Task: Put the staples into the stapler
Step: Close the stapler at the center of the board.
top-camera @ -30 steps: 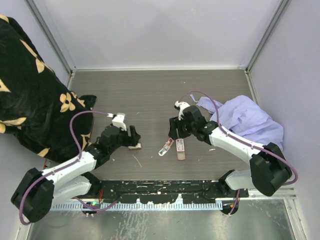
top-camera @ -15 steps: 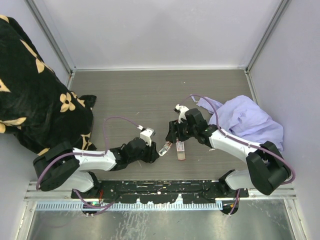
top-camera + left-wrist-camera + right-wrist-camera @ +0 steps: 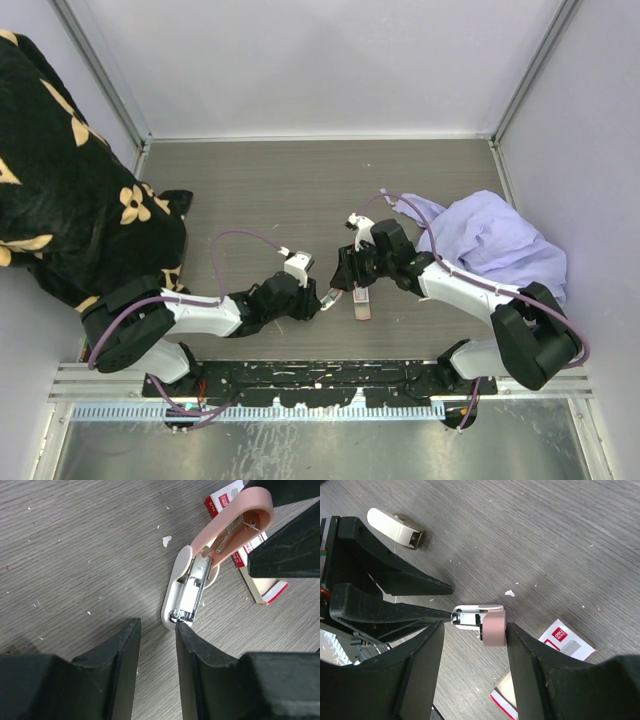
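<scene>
L arm (image 3: 200, 312) swung to stapler (image 3: 192, 587); L gripper (image 3: 157, 625) narrowly apart, R gripper (image 3: 474, 626) apart round lid (image 3: 495, 632); staples (image 3: 570, 641) part-hidden.

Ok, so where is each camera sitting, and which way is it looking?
Top view: up high behind the arms, looking down at the table; both arms show, meeting at the stapler.
Left wrist view: on the left arm, looking down past the left fingers at the stapler's metal end.
Right wrist view: on the right arm, looking down past the right fingers at the stapler's pink lid from the other side.
Shared: both wrist views show the stapler, the red-and-white staples box and the other arm's fingers.
</scene>
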Controlling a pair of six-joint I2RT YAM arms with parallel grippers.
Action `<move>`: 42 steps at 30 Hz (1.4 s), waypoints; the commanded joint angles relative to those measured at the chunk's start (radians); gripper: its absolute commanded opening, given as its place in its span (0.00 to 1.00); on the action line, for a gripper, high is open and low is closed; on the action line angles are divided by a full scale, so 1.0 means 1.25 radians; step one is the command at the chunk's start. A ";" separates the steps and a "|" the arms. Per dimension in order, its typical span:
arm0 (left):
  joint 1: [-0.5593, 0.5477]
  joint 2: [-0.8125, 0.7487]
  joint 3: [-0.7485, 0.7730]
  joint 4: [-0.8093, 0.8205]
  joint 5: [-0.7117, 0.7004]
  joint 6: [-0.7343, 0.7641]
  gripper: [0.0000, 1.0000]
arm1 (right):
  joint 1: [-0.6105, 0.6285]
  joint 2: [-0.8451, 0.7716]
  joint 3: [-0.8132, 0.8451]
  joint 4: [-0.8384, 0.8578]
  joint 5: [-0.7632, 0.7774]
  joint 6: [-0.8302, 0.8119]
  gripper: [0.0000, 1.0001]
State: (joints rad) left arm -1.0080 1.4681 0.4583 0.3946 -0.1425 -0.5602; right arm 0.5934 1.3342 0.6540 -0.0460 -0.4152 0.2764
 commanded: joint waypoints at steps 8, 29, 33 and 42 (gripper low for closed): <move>-0.004 0.025 0.016 0.017 -0.036 0.007 0.35 | 0.052 -0.025 -0.004 0.031 -0.032 -0.026 0.58; -0.002 -0.339 -0.026 -0.216 -0.190 -0.081 0.72 | 0.038 -0.064 -0.045 0.081 0.103 0.114 0.66; 0.004 -0.387 0.007 -0.283 -0.193 -0.082 0.80 | 0.043 -0.036 -0.083 0.161 0.056 0.153 0.66; 0.113 -0.418 0.017 -0.318 -0.061 -0.114 0.84 | 0.135 0.032 -0.087 0.256 -0.030 0.171 0.66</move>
State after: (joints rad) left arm -0.9398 0.9802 0.4625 0.0078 -0.3084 -0.6708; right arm 0.7033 1.3643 0.5259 0.1444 -0.3710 0.4614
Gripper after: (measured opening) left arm 0.833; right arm 0.661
